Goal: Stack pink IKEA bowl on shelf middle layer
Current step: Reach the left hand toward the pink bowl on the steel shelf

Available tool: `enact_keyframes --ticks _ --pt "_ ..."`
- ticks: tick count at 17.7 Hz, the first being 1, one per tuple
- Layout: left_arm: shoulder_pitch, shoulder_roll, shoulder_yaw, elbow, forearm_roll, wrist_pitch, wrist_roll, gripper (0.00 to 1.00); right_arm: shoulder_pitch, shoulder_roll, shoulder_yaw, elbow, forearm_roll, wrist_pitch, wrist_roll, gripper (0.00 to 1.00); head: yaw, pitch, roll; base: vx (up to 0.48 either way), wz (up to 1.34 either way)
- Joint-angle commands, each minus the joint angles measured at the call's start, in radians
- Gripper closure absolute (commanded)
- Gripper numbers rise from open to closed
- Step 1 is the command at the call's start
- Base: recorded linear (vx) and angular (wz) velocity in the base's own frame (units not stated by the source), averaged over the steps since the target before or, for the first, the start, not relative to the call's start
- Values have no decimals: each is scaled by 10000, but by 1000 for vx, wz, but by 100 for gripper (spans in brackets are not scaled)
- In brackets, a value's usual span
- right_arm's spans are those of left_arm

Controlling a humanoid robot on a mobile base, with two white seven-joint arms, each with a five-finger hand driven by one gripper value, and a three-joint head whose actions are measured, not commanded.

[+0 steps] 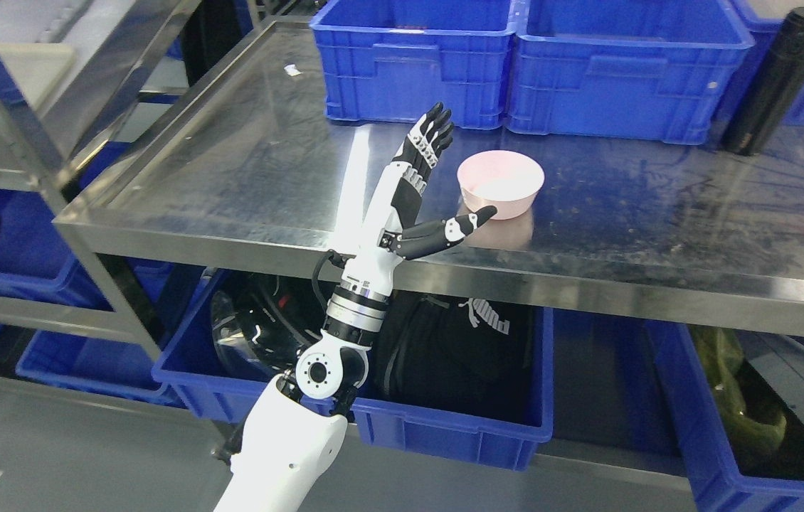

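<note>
Steel tabletop carries the pink bowl, upright, just right of the left hand, whose fingers are spread straight and hold nothing; the thumb tip looks to meet the bowl's near wall. Beyond the fingertips stand two blue crates, with a black flask well right.

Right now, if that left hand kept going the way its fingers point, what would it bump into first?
Probably the blue crate at the back; the left hand is open, and the pink bowl sits off to its right. Depth is uncertain.
</note>
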Motion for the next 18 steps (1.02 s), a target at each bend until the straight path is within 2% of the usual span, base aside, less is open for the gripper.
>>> enact_keyframes --ticks 1,4,7,8,9,11,12,13,14,16,17,18 --pt "214 175 425 -522 -119 -197 5 0 0 -175 46 -175 4 -5 7 0 0 0 0 94 -573" --pt "47 175 793 -538 -700 92 36 0 0 -175 46 -175 4 -5 7 0 0 -1 0 87 -452" --pt "-1513 175 1345 -538 -2507 1607 -40 0 0 -175 46 -175 4 -5 7 0 0 -2 0 67 -284" --pt "-2248 562 1331 -553 -3166 2433 -71 0 0 -175 46 -175 -12 -5 7 0 0 -2 0 29 -74" --pt "-3106 1479 1133 -599 -3704 3580 -314 0 0 -175 31 -175 3 -5 7 0 0 -2 0 29 -74" --pt "-4291 2847 216 -599 -4609 5027 -1781 1 0 -175 46 -175 4 -5 7 0 0 -2 0 -17 108" --pt "-4599 3339 -17 -599 -5632 5292 -2989 1 0 -175 46 -175 4 -5 7 0 0 -2 0 -26 142" --pt "-4724 3587 -50 -599 -6812 5264 -4444 0 0 -175 46 -175 4 -5 7 0 0 -2 0 -41 207" --pt "-4695 3650 -50 -599 -7097 5264 -5400 1 0 -175 31 -175 4 -5 7 0 0 -2 0 -41 207" --pt "-4999 3895 -156 -584 -7252 4852 -5961 2 0 -175 46 -175 4 -5 7 0 0 -2 0 -28 156" --pt "-5320 4139 -324 -599 -7724 4606 -6311 2 0 -175 31 -175 4 -5 7 0 0 -2 0 -20 109" --pt "-5551 4233 -660 -584 -8488 4589 -7180 2 0 -175 46 -175 4 -5 7 0 0 -2 0 0 0"
